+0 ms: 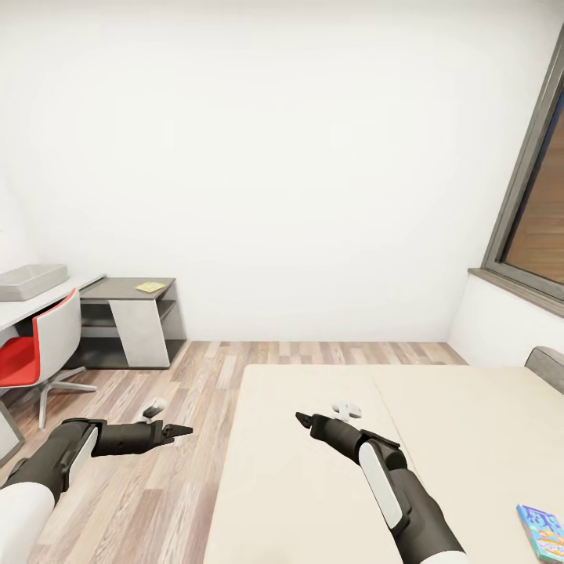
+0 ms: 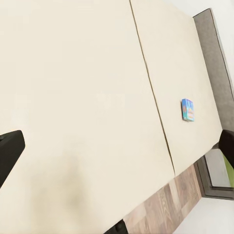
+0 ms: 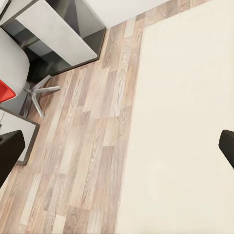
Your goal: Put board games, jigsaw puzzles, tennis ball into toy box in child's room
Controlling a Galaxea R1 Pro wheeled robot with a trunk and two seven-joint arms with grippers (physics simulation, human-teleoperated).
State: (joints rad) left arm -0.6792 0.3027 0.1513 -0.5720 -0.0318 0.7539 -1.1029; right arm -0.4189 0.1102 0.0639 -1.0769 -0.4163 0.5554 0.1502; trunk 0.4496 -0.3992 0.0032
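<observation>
Although the toy box (image 1: 31, 280) sits far off on the white table (image 1: 16, 313) at the left wall, the nearest toy is a small blue board game (image 1: 542, 531) lying flat on the bed (image 1: 329, 470), on the mattress half nearer the headboard (image 1: 548, 364) and well to the right of both arms. The left wrist view shows the same board game beside the seam between the two mattress parts. On the lower dark grey unit lies a small flat yellowish piece (image 1: 150, 287); it is too small to name with certainty.

The left gripper (image 1: 176, 429) hangs over the wood floor (image 1: 157, 486) just off the bed's edge, and the right gripper (image 1: 305, 421) hangs over the mattress. In both wrist views the fingertips stand at opposite edges of the picture, so both sets of jaws look wide open and hold nothing. A red chair (image 1: 39, 345) stands by the table.

I judge the step in hand to be the approach to the bed's games. The next move likely calls for turning right and reaching the right arm across the mattress, then closing on the thin box's edge, which may be awkward on a soft, flat surface.
</observation>
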